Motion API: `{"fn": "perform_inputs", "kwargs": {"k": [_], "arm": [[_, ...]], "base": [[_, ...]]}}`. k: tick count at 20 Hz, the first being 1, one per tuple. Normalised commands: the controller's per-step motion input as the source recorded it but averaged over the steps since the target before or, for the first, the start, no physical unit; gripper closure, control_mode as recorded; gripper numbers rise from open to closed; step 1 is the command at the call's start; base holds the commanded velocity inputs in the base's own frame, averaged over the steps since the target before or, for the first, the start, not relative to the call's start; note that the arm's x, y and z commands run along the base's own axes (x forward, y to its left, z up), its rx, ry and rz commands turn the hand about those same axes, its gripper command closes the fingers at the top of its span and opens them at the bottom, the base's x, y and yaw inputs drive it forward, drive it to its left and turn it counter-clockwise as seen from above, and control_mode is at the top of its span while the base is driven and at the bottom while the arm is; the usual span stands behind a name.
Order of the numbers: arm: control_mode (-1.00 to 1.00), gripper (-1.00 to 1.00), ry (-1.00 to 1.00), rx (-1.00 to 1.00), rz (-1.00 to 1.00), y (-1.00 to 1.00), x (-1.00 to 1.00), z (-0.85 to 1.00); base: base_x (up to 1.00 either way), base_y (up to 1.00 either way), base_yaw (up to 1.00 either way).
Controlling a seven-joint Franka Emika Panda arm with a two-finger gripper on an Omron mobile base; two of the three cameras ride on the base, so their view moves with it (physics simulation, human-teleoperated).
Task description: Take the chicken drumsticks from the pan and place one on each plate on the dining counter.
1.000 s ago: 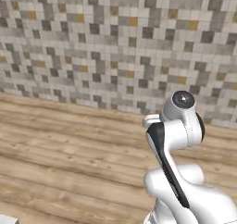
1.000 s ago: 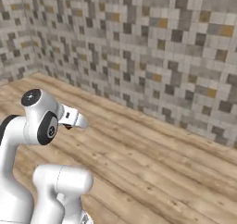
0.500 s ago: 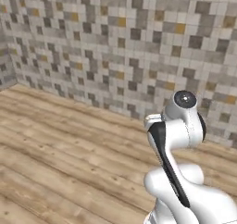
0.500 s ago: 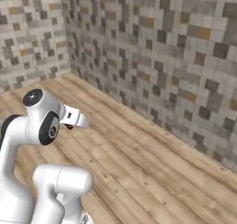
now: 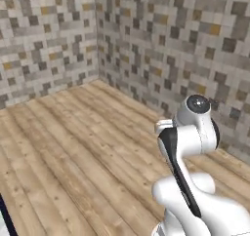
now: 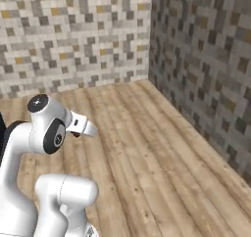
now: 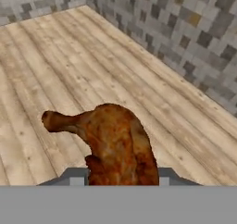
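One chicken drumstick (image 7: 118, 144), glossy orange-brown with its thin bone end pointing left, fills the lower middle of the hand view. My gripper is shut on it, with a grey finger showing on each side of the meat. In the right base view the gripper (image 6: 83, 128) sticks out from the folded white arm, high above the wooden floor. In the left base view the arm (image 5: 188, 132) covers the hand. The pan, the plates and the dining counter are out of view.
Bare wooden plank floor (image 5: 73, 147) stretches ahead to a corner where two mosaic-tiled walls (image 6: 152, 35) meet. A dark navy edge (image 5: 2, 213) shows at the lower left of the left base view.
The whole picture has swung sideways, so the base has turned; the wall corner has come into view. The arm keeps its folded pose with the drumstick still gripped.
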Motion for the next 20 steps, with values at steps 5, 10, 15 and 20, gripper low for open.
{"fn": "perform_inputs", "kwargs": {"k": [5, 10, 15, 20], "arm": [[1.0, 1.0, 0.0, 0.0, 0.0, 0.0, 0.0, 0.0], [1.0, 1.0, 0.0, 0.0, 0.0, 0.0, 0.0, 0.0], [1.0, 1.0, 0.0, 0.0, 0.0, 0.0, 0.0, 0.0], [1.0, 1.0, 0.0, 0.0, 0.0, 0.0, 0.0, 0.0]], "base": [[0.71, 0.08, 0.62], [0.91, 0.07, 0.5], [1.0, 0.05, 0.36], [1.0, 0.06, 0.18]]}}
